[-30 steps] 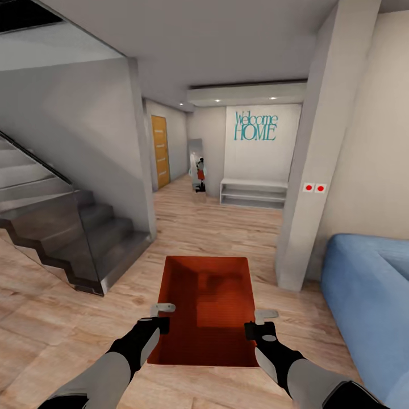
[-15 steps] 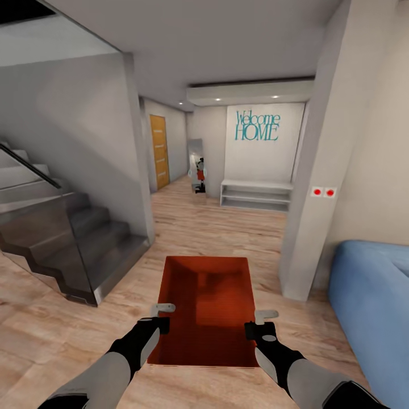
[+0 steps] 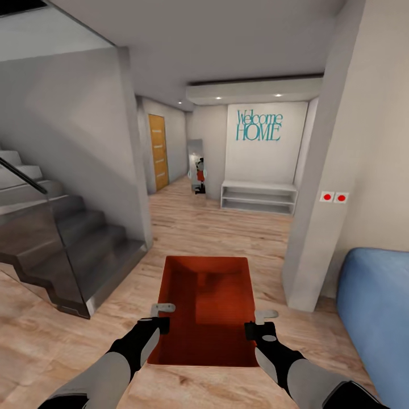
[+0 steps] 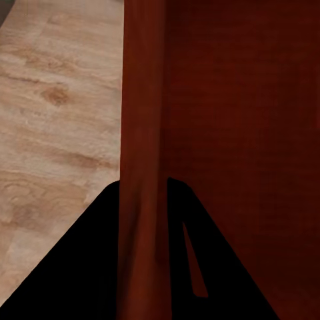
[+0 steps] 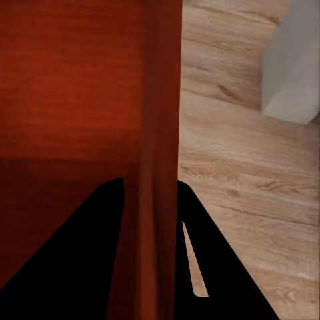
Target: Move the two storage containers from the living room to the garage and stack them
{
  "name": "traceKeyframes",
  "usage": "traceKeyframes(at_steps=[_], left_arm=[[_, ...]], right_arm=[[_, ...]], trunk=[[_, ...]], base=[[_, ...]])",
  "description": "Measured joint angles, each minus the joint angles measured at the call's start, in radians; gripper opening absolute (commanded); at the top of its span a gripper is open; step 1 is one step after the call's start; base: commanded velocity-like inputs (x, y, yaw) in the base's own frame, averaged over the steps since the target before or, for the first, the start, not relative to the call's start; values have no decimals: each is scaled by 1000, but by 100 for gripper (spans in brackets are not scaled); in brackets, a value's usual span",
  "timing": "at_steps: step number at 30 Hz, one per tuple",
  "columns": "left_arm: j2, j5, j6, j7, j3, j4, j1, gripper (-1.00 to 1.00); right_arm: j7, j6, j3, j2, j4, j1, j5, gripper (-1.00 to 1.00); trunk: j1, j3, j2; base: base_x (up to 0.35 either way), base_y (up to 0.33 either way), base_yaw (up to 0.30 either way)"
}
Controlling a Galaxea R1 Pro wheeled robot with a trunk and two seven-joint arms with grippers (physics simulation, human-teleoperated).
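Observation:
An orange-red open-topped storage container [image 3: 207,307] hangs level in front of me above the light wood plank floor of the living room. My left gripper [image 3: 161,316] is shut on its left wall, and my right gripper [image 3: 258,321] is shut on its right wall. In the left wrist view the thin red wall [image 4: 140,167] runs between the dark fingers [image 4: 80,267]. The right wrist view shows the other wall [image 5: 160,133] pinched between dark fingers [image 5: 220,267] the same way. The bin is empty inside.
A grey staircase with a glass side panel [image 3: 62,238] stands at the left. A pale pillar [image 3: 318,216] and a blue sofa [image 3: 378,312] are at the right. Ahead, a wood-floored hallway [image 3: 221,227] leads to a white bench [image 3: 258,196] and an orange door [image 3: 158,151].
The view has advanced forward: staircase, pillar and sofa have slid outward toward the picture's edges. Both grippers hold the container in the same place relative to me.

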Motion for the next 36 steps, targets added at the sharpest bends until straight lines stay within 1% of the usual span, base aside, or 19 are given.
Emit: traceKeyframes(at_steps=[36], left_arm=[[-1,-2,0,0,2,-1,0,-100]], right_arm=[[0,0,0,-1,-2,0,0,-100]], trunk=[[0,0,0]], base=[[323,0,0]])
